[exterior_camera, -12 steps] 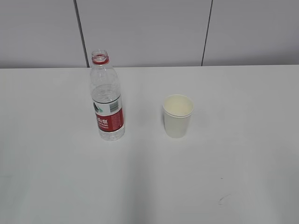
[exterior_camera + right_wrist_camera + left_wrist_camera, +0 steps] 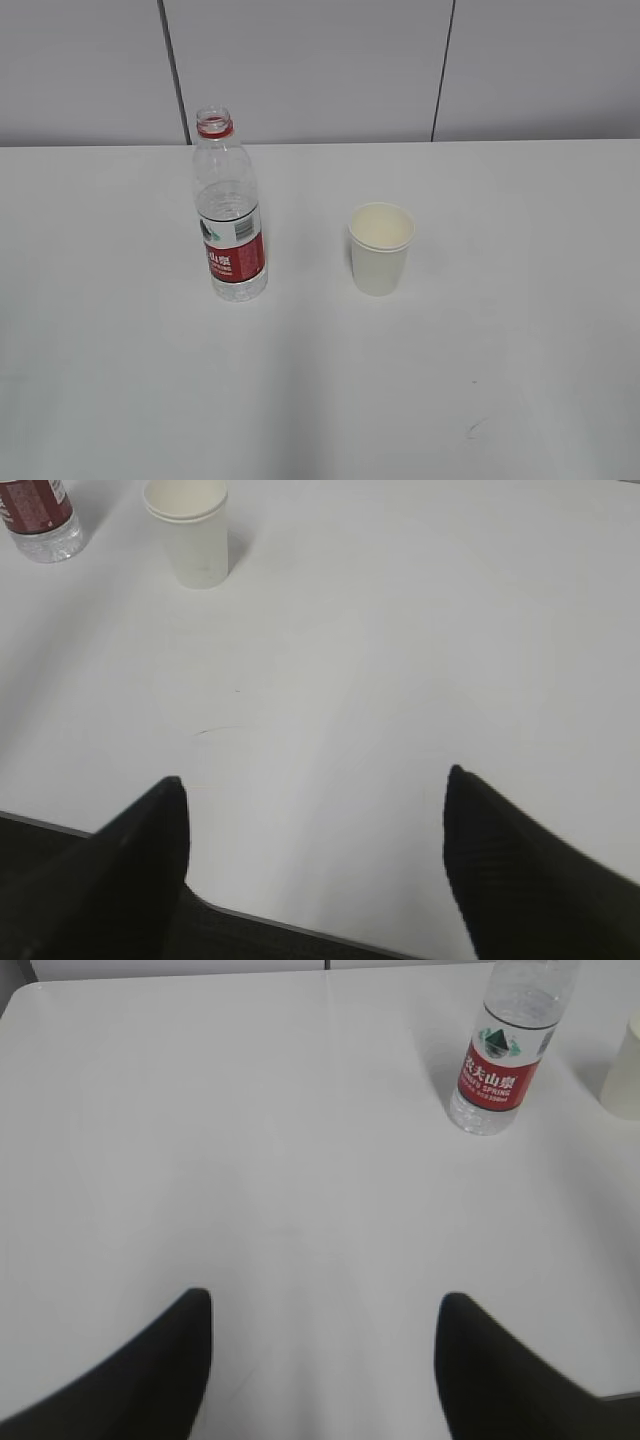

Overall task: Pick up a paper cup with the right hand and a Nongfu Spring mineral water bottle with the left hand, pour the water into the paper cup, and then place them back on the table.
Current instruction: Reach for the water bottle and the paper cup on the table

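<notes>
Setting: grey panelled wall behind a white table (image 2: pixel 520 330), bare apart from a few faint scuffs.
Bottle: the Nongfu Spring mineral water bottle (image 2: pixel 229 210) stands upright and uncapped, its red label facing forward; this is the landmark.
Cup: the paper cup (image 2: pixel 381 248) stands upright just to the right of the bottle, a clear gap between them, mouth up.
Left hand: the left hand (image 2: pixel 325 1360) hangs well short of the bottle, fingers spread wide, holding nothing.
Right hand: the right hand (image 2: pixel 315 850) sits well back from the bottle and cup, near the table edge, fingers wide apart and empty.
Step in hand: the approach, by my reading. Each hand should come in level, the left closing around the bottle at its label, the right closing gently on the cup's wall so it is not crushed.
Count: one bottle, one cup, two hands.
</notes>
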Robot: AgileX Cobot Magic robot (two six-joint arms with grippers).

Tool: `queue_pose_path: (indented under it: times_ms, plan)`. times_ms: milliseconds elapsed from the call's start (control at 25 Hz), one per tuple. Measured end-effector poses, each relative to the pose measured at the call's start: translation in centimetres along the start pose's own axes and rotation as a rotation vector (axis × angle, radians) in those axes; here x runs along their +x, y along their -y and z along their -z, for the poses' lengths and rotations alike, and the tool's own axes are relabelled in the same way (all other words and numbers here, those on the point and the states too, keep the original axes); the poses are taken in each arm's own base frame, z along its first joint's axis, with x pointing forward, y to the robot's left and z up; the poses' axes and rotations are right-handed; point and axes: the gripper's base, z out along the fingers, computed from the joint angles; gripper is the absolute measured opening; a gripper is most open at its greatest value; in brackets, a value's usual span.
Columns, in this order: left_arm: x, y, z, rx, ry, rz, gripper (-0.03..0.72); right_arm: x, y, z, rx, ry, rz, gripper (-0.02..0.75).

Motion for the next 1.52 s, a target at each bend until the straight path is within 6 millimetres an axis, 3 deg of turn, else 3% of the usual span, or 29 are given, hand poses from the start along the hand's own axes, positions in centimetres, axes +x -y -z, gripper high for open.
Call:
queue_pose_path:
  times_ms: [1520]
  plan:
    - [-0.01, 0.01, 0.0, 0.001, 0.001, 0.0, 0.439, 0.0, 0.0, 0.0, 0.0, 0.0, 0.0, 0.59]
